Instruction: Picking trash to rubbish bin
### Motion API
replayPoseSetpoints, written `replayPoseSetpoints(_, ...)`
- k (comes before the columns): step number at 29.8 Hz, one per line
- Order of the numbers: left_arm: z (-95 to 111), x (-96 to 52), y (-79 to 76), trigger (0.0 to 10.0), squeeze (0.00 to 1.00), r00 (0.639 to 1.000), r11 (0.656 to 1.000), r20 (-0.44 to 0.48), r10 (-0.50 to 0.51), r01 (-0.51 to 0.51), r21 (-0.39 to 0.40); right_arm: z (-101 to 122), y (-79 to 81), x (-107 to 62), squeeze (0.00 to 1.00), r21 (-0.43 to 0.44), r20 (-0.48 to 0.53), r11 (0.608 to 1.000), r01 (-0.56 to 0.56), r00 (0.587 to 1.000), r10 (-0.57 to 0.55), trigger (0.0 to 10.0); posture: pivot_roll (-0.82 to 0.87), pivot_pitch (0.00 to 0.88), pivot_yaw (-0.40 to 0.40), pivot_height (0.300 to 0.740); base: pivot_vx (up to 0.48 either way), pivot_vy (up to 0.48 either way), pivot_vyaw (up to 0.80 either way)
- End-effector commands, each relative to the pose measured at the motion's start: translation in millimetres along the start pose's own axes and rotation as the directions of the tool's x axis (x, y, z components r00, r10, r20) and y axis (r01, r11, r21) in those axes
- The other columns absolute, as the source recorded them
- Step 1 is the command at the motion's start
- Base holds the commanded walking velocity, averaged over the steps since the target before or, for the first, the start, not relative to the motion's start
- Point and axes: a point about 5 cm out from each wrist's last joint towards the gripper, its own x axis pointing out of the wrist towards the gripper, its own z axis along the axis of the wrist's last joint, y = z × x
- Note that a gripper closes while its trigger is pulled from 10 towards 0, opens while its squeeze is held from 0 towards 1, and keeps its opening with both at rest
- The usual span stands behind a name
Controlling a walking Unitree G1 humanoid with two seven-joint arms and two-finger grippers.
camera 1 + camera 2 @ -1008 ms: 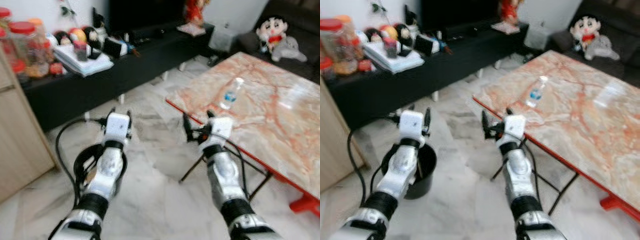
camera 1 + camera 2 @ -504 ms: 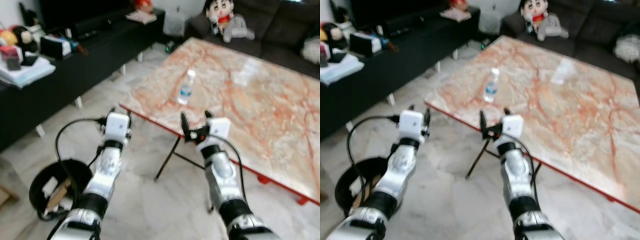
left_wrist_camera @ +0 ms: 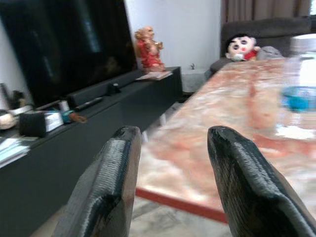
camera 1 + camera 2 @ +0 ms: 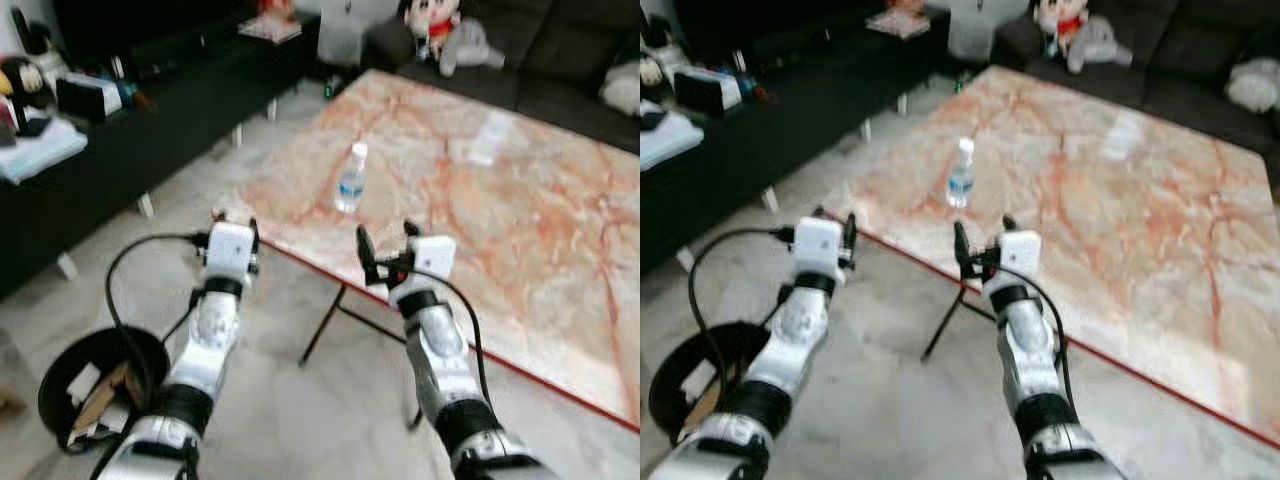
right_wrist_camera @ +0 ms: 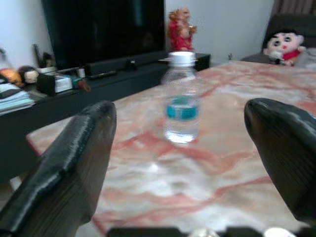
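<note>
A clear water bottle point(image 4: 350, 178) stands upright near the corner of a marble-patterned table point(image 4: 520, 230). The right gripper point(image 4: 383, 238), fingers spread and empty, faces it, apparently lined up to grasp. The left gripper point(image 4: 232, 224) hangs open above the floor, with the black rubbish bin point(image 4: 60, 370) off to its left, nearer the robot.

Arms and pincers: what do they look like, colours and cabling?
Both arms are silver metal with black joint bands and white boxy wrist blocks. Left pincer and right pincer each have two long black ribbed fingers. Black cables loop beside each forearm.
</note>
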Motion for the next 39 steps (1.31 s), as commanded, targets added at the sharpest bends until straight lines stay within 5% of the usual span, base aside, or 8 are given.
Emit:
replayPoseSetpoints(1,6.8,0.6,-15.8,10.0,0.0,0.998,0.998,0.03,-0.052,0.052,-0.023,0.7,-13.4,-3.6,0.0,-0.007,-0.003,0.999,0.044,0.999,-0.044,10.0,0.1,0.102,-0.137,0.74,0.0,0.0,0.0)
replayPoseSetpoints(39,4.4,0.1,-18.9,10.0,0.0,0.997,0.994,0.007,-0.081,0.081,-0.069,-3.4,-11.5,-5.1,0.0,-0.002,-0.024,0.999,0.046,0.999,-0.046,10.0,0.11,0.052,-0.133,0.74,0.0,0.0,-0.73)
